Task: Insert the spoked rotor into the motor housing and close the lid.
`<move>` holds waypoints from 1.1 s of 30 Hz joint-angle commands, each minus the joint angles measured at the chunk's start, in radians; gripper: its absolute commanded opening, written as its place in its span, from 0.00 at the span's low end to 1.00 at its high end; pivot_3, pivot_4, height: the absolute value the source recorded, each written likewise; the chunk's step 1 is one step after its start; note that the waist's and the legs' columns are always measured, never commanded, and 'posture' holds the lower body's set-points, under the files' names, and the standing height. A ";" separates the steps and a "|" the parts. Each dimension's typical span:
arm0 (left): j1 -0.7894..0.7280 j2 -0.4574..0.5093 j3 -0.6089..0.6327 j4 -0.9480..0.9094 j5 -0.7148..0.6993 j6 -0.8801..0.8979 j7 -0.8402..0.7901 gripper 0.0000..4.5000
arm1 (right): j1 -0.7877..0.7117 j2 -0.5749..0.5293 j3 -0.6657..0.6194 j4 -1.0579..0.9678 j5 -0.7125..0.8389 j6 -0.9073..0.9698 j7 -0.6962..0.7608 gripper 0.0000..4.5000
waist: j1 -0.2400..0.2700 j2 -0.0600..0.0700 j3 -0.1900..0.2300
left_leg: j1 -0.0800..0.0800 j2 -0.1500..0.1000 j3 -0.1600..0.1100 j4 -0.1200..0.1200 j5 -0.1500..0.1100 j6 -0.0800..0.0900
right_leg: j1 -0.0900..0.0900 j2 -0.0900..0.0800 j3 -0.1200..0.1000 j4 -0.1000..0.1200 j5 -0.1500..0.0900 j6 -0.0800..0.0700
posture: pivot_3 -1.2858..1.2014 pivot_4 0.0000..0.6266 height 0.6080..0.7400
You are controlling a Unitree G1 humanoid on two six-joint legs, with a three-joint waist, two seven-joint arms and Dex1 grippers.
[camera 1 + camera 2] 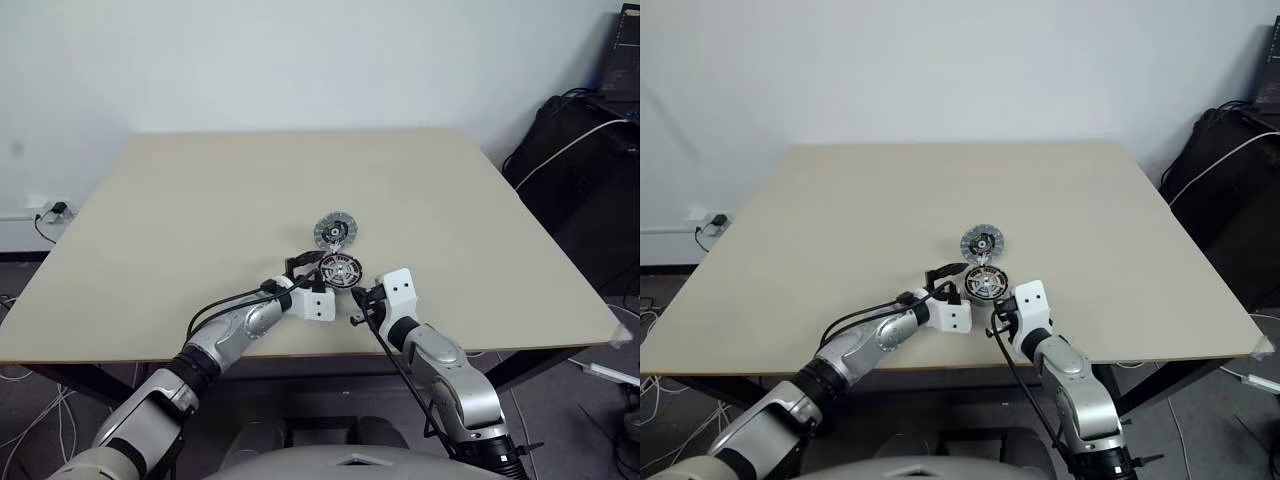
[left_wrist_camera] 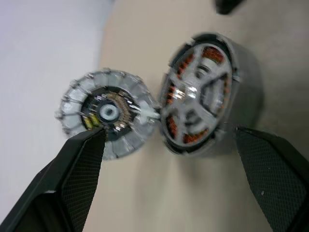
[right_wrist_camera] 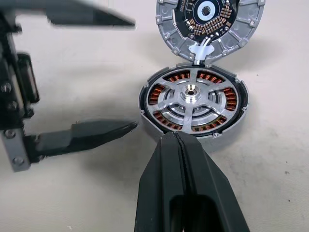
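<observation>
Table (image 1: 200, 200): I see the motor housing (image 1: 340, 270) at lower centre, spoked rotor (image 3: 192, 99) seated inside. Lid (image 1: 334, 231) just above, touching it. Left gripper (image 1: 306, 270), fingers apart, left of housing. Right gripper (image 1: 358, 303), fingers together, at its lower-right rim.

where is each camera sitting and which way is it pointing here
Left eye view: on the head, looking forward and down over the table; both arms show.
Right eye view: the other eye of the same stereo camera, same scene.
Left wrist view: looks along the open left gripper at the motor housing, spoked rotor seated in it, and the lid.
Right wrist view: looks along the shut right gripper at the same parts.
Both wrist views share housing and lid.
</observation>
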 commanded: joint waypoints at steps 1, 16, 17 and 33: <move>-0.004 0.012 0.033 -0.064 -0.025 0.005 -0.023 0.99 | -0.023 0.001 -0.005 -0.033 0.009 -0.007 0.002 0.00 | 0.000 0.000 0.000 | 0.000 0.000 0.000 0.000 0.000 0.000 | 0.000 0.000 0.000 0.000 0.000 0.000 | 0.52 0.00 1.00; 0.461 -0.265 0.424 -0.544 -0.797 0.349 -0.172 0.65 | -0.081 0.010 0.024 -0.009 -0.001 -0.005 0.011 0.00 | -0.013 0.004 -0.002 | 0.001 0.001 0.000 0.001 0.000 0.000 | 0.001 -0.004 0.000 0.000 -0.002 0.005 | 0.52 0.00 1.00; 0.485 -0.265 0.425 -0.551 -0.797 0.350 -0.164 0.58 | -0.101 0.014 0.027 0.008 -0.004 -0.004 0.008 0.00 | -0.012 0.004 -0.002 | 0.001 0.001 0.000 0.001 0.000 0.000 | 0.002 -0.003 0.001 0.000 -0.002 0.005 | 0.52 0.00 1.00; 0.624 -0.306 0.414 -0.583 -0.847 0.427 -0.107 0.00 | -0.422 0.089 0.052 0.418 -0.133 -0.053 -0.076 0.00 | -0.013 0.004 -0.002 | 0.001 0.001 0.001 0.000 0.001 0.001 | 0.001 0.000 0.000 -0.001 0.001 -0.002 | 0.52 0.00 1.00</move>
